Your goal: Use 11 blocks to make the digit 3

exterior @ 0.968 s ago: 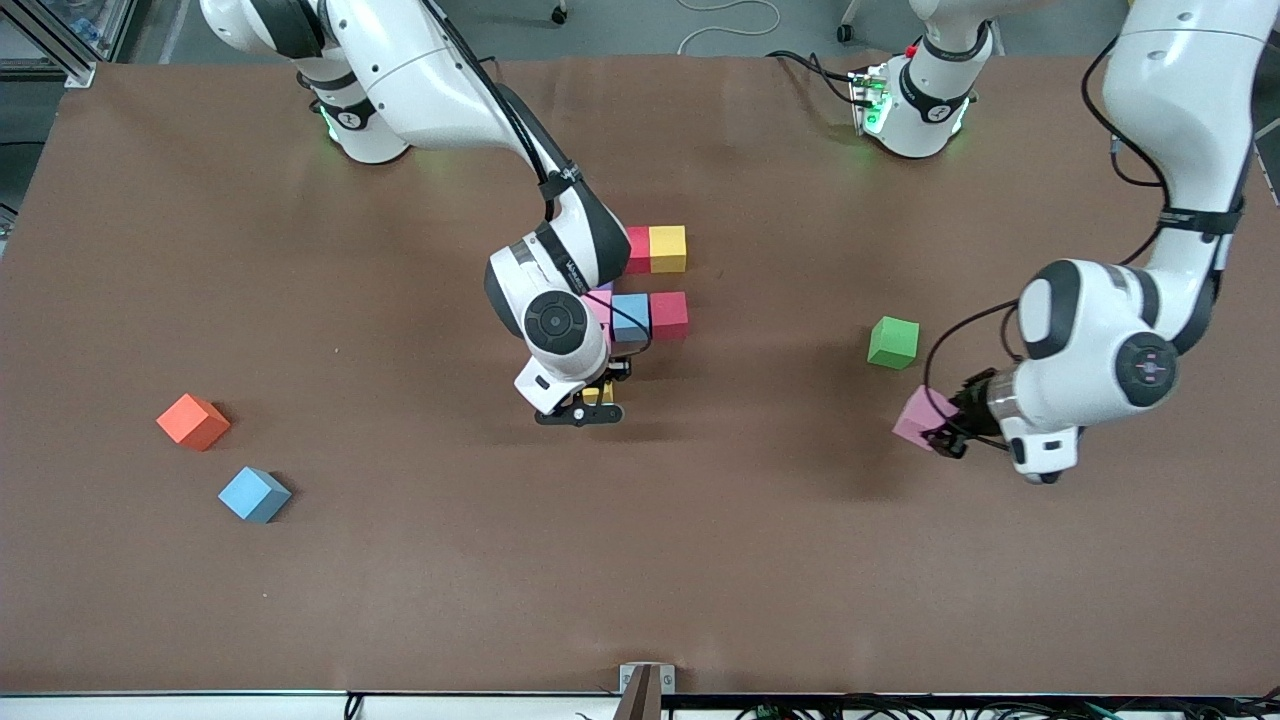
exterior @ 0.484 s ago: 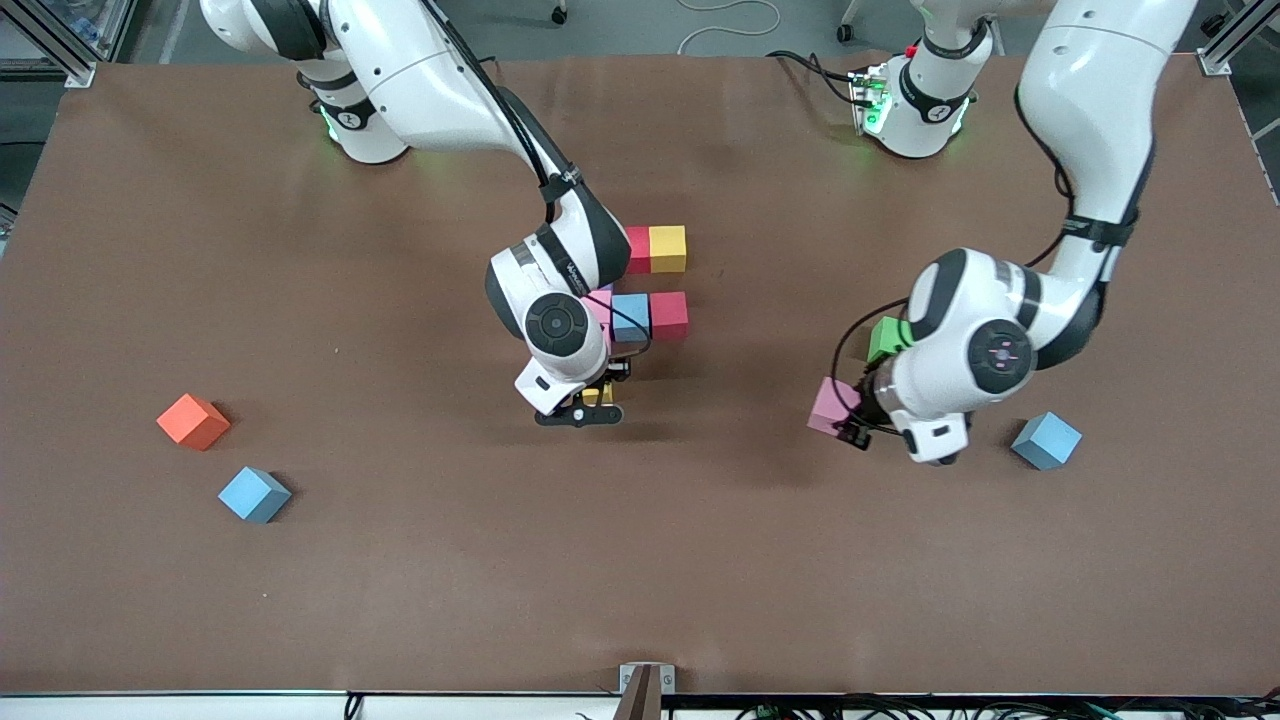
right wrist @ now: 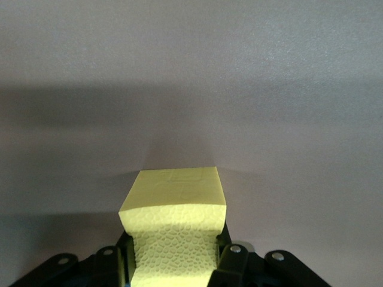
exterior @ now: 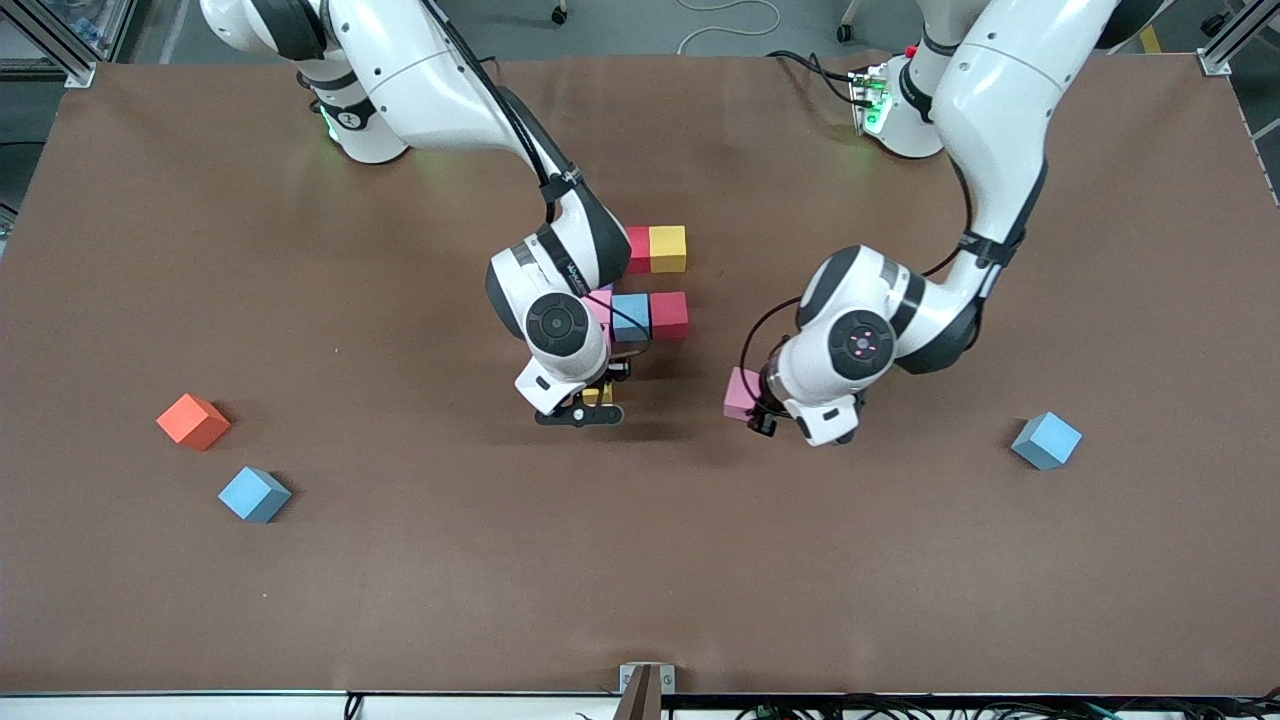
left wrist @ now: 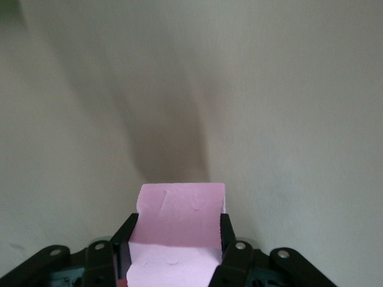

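Yellow block (exterior: 598,395) mostly hidden under right claw (exterior: 580,412)

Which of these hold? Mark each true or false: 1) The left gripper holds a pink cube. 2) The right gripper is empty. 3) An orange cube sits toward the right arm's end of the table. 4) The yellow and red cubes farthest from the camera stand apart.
1) True: the left gripper is shut on the pink cube.
2) False: the right gripper is shut on a yellow cube.
3) True: the orange cube lies there, beside a blue cube.
4) False: the yellow cube in the pattern touches the red cube.
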